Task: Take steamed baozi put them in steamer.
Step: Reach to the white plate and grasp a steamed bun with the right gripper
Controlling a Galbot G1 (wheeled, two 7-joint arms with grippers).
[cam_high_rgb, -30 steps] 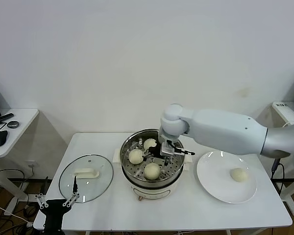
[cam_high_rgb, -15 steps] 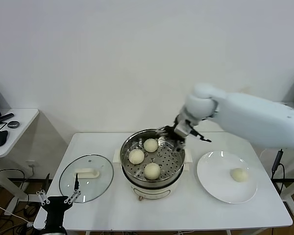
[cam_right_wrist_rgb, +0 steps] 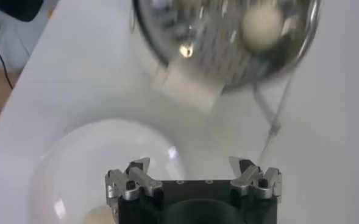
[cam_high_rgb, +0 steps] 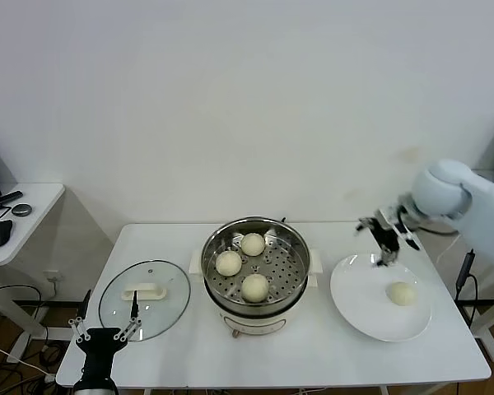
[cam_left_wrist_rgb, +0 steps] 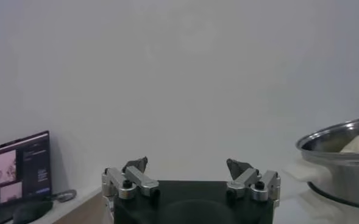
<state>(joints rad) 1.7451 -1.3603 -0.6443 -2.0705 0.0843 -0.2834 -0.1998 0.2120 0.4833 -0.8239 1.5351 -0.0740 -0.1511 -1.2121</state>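
Lower right of frame: 1 baozi point(cam_high_rgb: 402, 293) left, likely soft; best pinched gently across its sides. Right gripper point(cam_high_rgb: 384, 233) spread, empty; left gripper point(cam_high_rgb: 104, 336) spread.

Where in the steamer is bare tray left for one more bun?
The round stainless-steel steamer has bare perforated tray on its right half; three pale round buns crowd the left and middle. The open right gripper hovers above the white plate.

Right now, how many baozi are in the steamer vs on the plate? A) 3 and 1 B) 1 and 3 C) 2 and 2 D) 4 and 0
A: three baozi sit on the steamer tray, and one baozi lies on the white plate below the open right gripper.
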